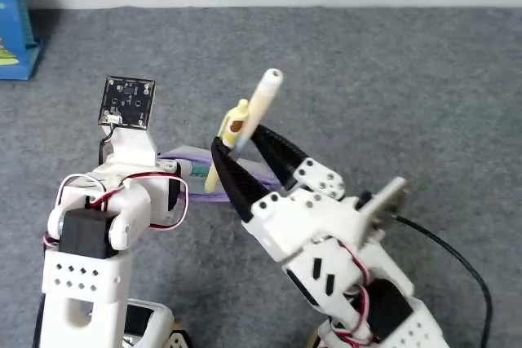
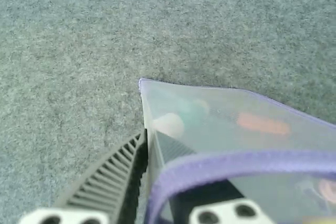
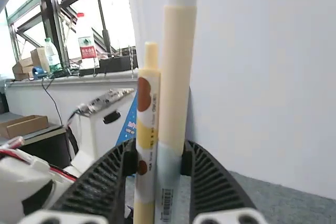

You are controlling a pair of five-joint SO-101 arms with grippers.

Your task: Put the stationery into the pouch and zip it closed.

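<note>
Grey carpet [image 1: 408, 63] bears one pouch [image 2: 236, 129] pinched by left end effector [image 2: 148, 141]; right end effector [image 3: 157, 155] clamps two pens [image 3: 177, 77].

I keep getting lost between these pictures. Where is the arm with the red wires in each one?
High view: the left arm stands beside the right arm, its end over the pouch.
Left wrist view: its tool, shut on the pouch's edge.
Right wrist view: its white body and red wire, beside the held pens.
Shared landmark: the pens, raised in the high view too.
</note>
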